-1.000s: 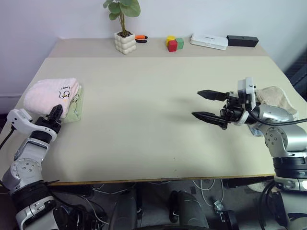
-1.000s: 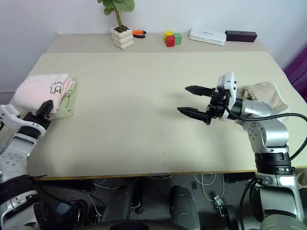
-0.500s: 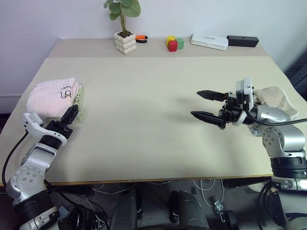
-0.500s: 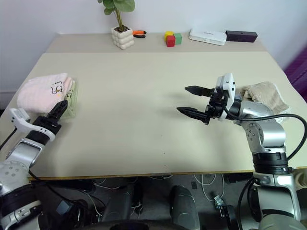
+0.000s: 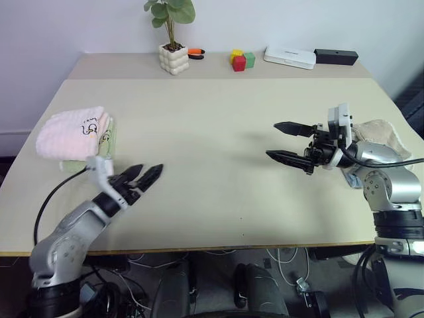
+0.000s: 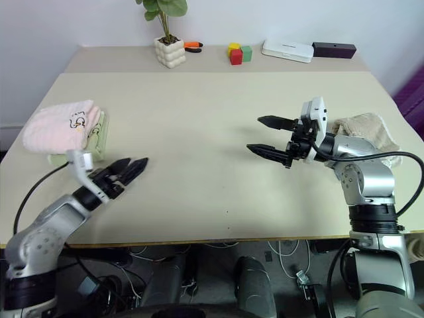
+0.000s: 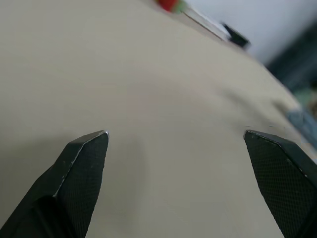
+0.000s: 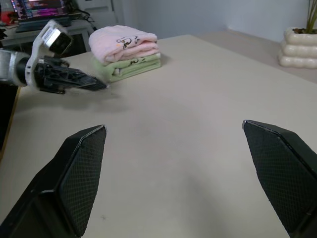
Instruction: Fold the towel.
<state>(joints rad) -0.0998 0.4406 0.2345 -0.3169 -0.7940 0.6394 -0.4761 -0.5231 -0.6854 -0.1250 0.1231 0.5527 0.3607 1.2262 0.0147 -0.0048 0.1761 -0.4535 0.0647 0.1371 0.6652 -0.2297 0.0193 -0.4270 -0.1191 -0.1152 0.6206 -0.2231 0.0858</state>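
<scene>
Fingers: left gripper [image 5: 141, 177] and right gripper [image 5: 286, 140] both spread, empty. Pink terry towel [image 5: 71, 131]: folded, atop green cloth [image 5: 106, 146], table's [image 5: 212, 112] left edge. Probably soft, light, limp; pinch a trimmed corner.

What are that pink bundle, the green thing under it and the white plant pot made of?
The pink towel looks like soft terry cloth: matte, plump, rounded folds. The light-green cloth beneath it seems a thinner, flatter fabric with a dark print. The plant pot looks like glazed ceramic or maybe plastic: smooth, white, bubbly shape. I can't tell which from here.
</scene>
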